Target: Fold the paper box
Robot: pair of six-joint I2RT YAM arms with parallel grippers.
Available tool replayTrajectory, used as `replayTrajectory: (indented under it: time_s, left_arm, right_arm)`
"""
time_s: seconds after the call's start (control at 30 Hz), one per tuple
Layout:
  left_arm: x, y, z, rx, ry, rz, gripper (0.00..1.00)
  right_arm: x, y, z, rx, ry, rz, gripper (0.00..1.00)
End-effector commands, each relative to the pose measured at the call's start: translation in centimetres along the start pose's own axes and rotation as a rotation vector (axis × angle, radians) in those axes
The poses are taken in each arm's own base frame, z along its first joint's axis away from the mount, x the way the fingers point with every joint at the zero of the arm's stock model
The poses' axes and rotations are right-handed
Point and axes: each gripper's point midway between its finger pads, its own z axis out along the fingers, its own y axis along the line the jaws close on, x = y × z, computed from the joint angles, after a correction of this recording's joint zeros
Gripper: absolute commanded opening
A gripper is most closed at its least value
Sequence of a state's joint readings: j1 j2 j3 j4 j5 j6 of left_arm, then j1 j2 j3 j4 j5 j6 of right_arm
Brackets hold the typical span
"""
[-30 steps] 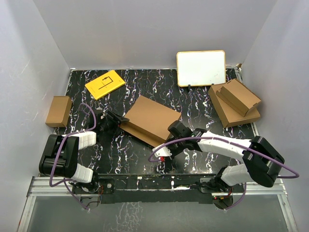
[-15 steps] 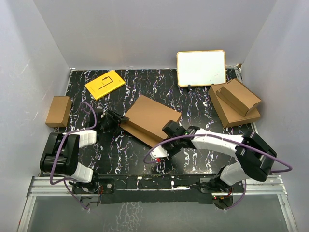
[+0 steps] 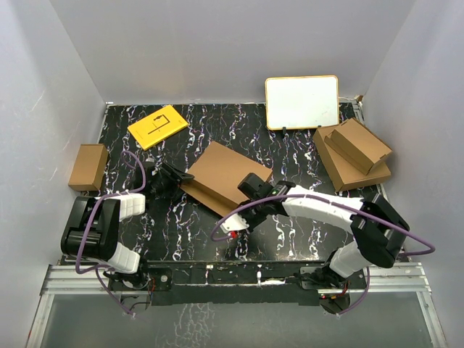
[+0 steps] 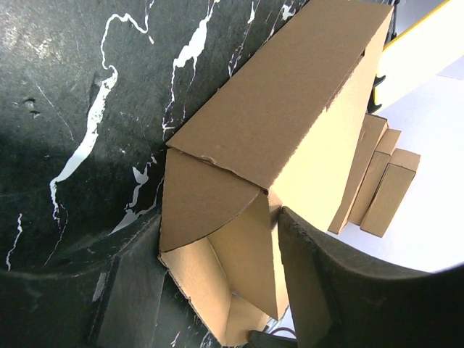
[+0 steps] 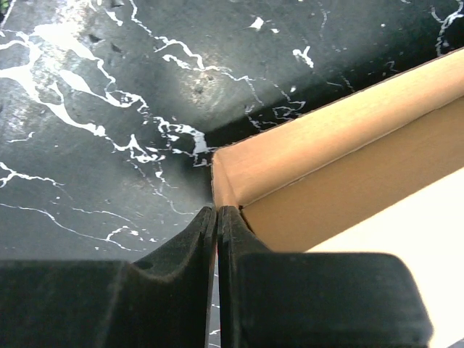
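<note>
- Right now the paper box (image 3: 230, 172) lies mid-worktop, between my two arms, half-formed: the broad top panel is tilted up and the long near wall stands open toward my bases
- Its long axis runs roughly left to right, with the right end slanting nearer to me, so each arm meets one end of it
- My left tool (image 4: 217, 217) sits at the left end with its fingers (image 4: 319, 275) apart, straddling the open end where a rounded flap hangs; both fingers lie against or just beside the cardboard, and I cannot tell whether they press on it
- From that tool the box stretches straight away along its length, which suits holding that end square
- My right tool (image 5: 217, 212) is at the near right corner, fingers pressed together, tips touching or just beside the upright corner edge; I cannot tell whether any cardboard is nipped between them
- I judge the right arm is better placed to work that corner wall while the left steadies the far end; a sideways shove could skew the whole box
- Around it on the black marbled worktop (image 3: 304, 156): a yellow card (image 3: 158, 126) far left, a small brown box (image 3: 88, 167) at the left edge, a whiteboard (image 3: 301, 101) at the back, and stacked cardboard boxes (image 3: 351, 156) well apart to the right
</note>
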State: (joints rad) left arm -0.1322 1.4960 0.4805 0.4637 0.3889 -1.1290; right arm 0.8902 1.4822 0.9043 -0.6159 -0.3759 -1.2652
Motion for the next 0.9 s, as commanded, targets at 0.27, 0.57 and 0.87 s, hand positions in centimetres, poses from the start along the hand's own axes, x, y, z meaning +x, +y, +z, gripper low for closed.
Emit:
replayTrajectory:
  time_s: [0.27,0.57,0.87]
  left_arm:
    - [1.5,2.2,0.1,-0.075,0.066,0.018,0.55]
    - [1.5,2.2,0.2,-0.076,0.069,0.018,0.55]
    - [1.6,2.4,0.3,-0.081,0.076,0.019,0.55]
  right_arm:
    - [-1.7,-4.4,-0.2,0.08,-0.031,-0.083,0.08]
    - [-2.8,-4.6,0.4,0.033,-0.062,-0.092,0.08]
    - [-3.3,-4.8,1.1,0.008,-0.069,-0.093,0.08]
